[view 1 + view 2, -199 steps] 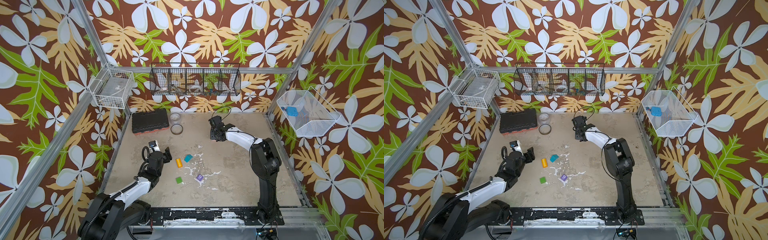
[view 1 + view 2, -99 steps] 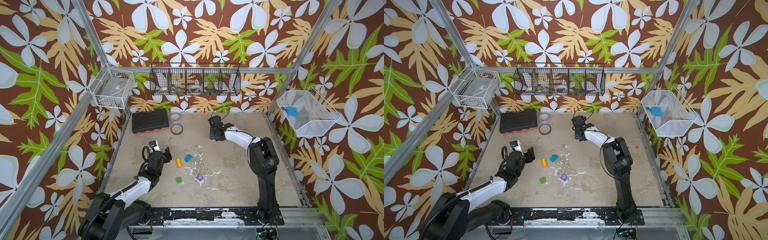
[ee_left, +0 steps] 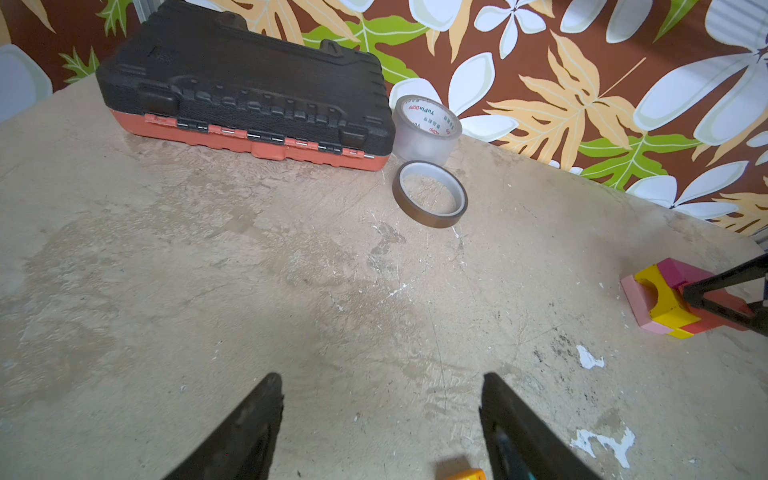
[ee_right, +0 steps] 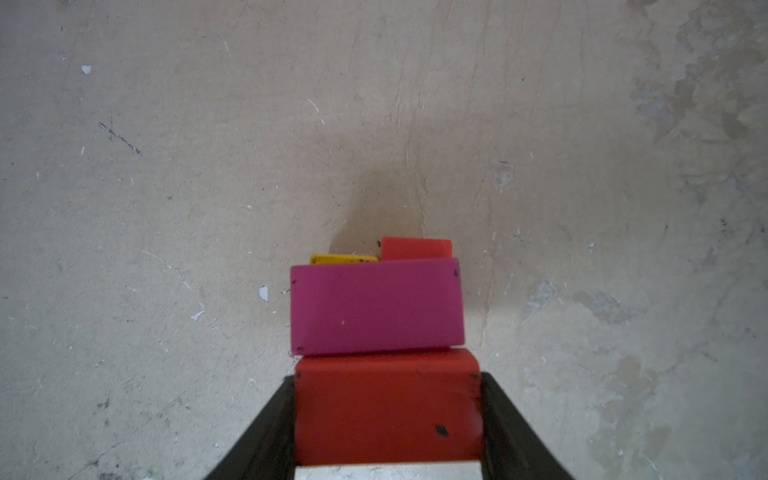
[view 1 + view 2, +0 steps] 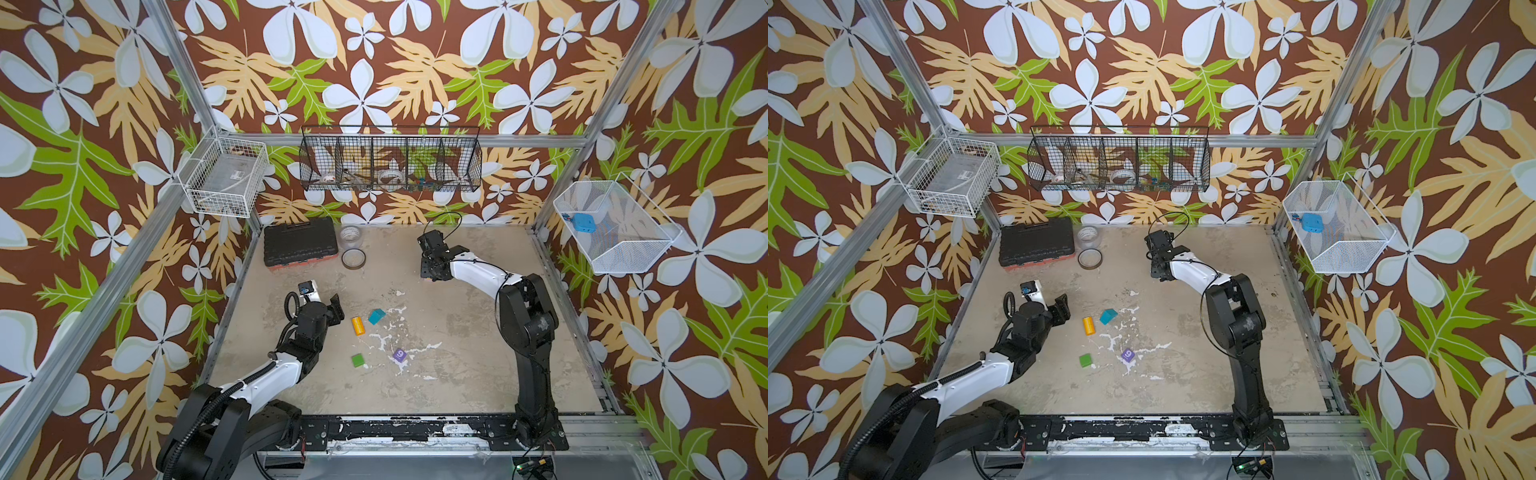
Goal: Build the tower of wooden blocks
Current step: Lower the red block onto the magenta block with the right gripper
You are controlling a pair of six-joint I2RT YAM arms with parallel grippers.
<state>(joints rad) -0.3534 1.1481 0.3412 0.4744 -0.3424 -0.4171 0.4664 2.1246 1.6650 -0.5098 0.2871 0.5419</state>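
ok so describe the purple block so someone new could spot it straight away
On the beige table, four loose blocks lie scattered next to the left gripper. The purple block is the rightmost of them, level with the green block. It alone carries a white figure on top; the green block, orange block and teal block are plain.

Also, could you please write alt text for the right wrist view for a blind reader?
A red block sits between the two black fingers of the right tool, with no gap showing. Beyond it is a magenta block, with edges of a yellow block and a lighter red block peeking past it, all over a scuffed beige tabletop.
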